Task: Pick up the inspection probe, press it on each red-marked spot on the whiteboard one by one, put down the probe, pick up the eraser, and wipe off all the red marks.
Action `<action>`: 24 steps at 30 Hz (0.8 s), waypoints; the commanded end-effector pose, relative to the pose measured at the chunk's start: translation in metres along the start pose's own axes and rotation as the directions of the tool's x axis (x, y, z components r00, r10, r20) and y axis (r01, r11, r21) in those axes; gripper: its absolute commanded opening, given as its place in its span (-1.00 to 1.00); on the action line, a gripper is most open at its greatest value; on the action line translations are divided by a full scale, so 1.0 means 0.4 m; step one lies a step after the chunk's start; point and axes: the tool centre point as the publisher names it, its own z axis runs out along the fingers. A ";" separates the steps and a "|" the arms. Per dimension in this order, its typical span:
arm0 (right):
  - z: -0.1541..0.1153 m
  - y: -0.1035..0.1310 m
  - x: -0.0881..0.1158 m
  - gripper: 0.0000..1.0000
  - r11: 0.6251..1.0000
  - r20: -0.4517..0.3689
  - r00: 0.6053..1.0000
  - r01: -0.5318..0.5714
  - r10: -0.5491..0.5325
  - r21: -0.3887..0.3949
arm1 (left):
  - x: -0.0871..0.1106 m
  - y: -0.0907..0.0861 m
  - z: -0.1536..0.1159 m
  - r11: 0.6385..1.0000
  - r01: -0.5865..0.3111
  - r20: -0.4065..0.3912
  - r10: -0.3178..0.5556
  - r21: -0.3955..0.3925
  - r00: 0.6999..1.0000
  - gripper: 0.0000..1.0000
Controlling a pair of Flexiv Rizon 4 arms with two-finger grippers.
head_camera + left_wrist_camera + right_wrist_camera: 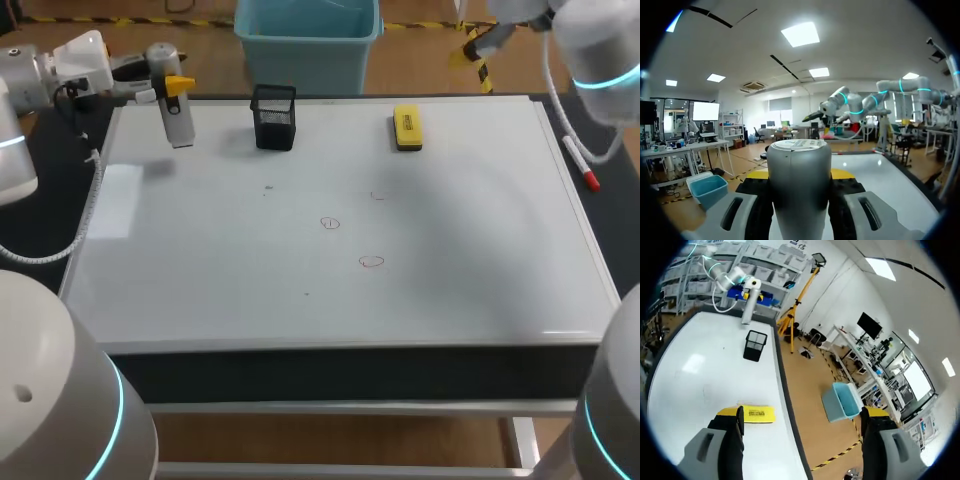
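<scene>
Status: pickup done, everything else open.

Left gripper (172, 88) is clamped on the probe (178, 122), with fingers on both sides of the silver cylinder near its upper end. The left wrist view confirms it: the cylinder fills the gap between the yellow tips. Probe hangs upright over the whiteboard (470, 250) at its 10 o'clock corner. Its shadow sits apart from its lower end, so I read it as lifted, not pressed.

Red marks (330, 223): one circle at board centre, one at 5 o'clock of it, a fainter one at 1 o'clock of it. A speck toward 11 o'clock may be a fourth, too small to tell. All unwiped. The probe is well apart from every one of them, so my read is that no spot is being pressed now.

Eraser (407, 128) lies flat on the board at 1 o'clock, near the far edge, nothing touching it. Right gripper (802, 440) is spread wide with nothing in it and hovers above the board's far edge. In the right wrist view the eraser lies just ahead of the finger that is over the board.

Black mesh pen holder (274, 117) stands at 11 o'clock, between probe and eraser. Marker (580, 165) lies just off the board's edge at 2 o'clock.

Left to do: press each mark, park the probe, grab the eraser, wipe. Call it one step in of five.
</scene>
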 end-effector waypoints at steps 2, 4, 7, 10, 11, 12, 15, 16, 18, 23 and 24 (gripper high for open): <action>0.044 -0.002 -0.009 1.00 0.897 -0.531 0.801 0.413 -0.278 0.154 | -0.002 0.000 0.001 1.000 -0.001 -0.001 0.001 0.002 1.000 -1.00; 0.059 -0.011 0.001 1.00 0.869 -0.583 0.751 0.473 -0.311 0.146 | -0.002 0.000 0.001 1.000 -0.001 -0.001 0.001 0.002 1.000 -1.00; 0.076 -0.032 0.017 1.00 0.812 -0.654 0.672 0.564 -0.348 0.149 | -0.002 0.000 0.001 1.000 -0.001 -0.001 0.001 0.002 1.000 -1.00; 0.088 -0.051 0.030 1.00 0.753 -0.703 0.602 0.641 -0.378 0.144 | -0.002 0.000 0.001 1.000 -0.001 -0.001 0.001 0.002 1.000 -1.00; 0.091 -0.056 0.033 1.00 0.741 -0.713 0.588 0.656 -0.383 0.143 | -0.002 0.000 0.001 1.000 -0.001 -0.001 0.001 0.002 1.000 -1.00; 0.093 -0.061 0.037 1.00 0.727 -0.721 0.575 0.671 -0.388 0.144 | -0.002 0.000 0.001 1.000 -0.001 -0.001 0.001 0.002 1.000 -1.00; 0.097 -0.084 0.054 1.00 0.678 -0.762 0.517 0.722 -0.390 0.143 | -0.002 0.000 0.001 1.000 -0.001 -0.001 0.001 0.002 1.000 -1.00; 0.097 -0.090 0.058 1.00 0.663 -0.764 0.509 0.735 -0.397 0.145 | -0.002 0.000 0.001 1.000 -0.001 -0.001 0.001 0.002 1.000 -1.00; 0.096 -0.100 0.064 1.00 0.663 -0.763 0.510 0.734 -0.397 0.145 | -0.002 0.000 0.001 1.000 -0.001 -0.001 0.001 0.002 1.000 -1.00; 0.084 -0.107 0.059 1.00 0.695 -0.715 0.585 0.692 -0.382 0.195 | -0.002 0.000 0.001 1.000 -0.001 -0.001 0.001 0.002 1.000 -1.00; 0.084 -0.107 0.059 1.00 0.695 -0.715 0.585 0.692 -0.382 0.195 | -0.002 0.000 0.001 1.000 -0.001 -0.001 0.001 0.002 1.000 -1.00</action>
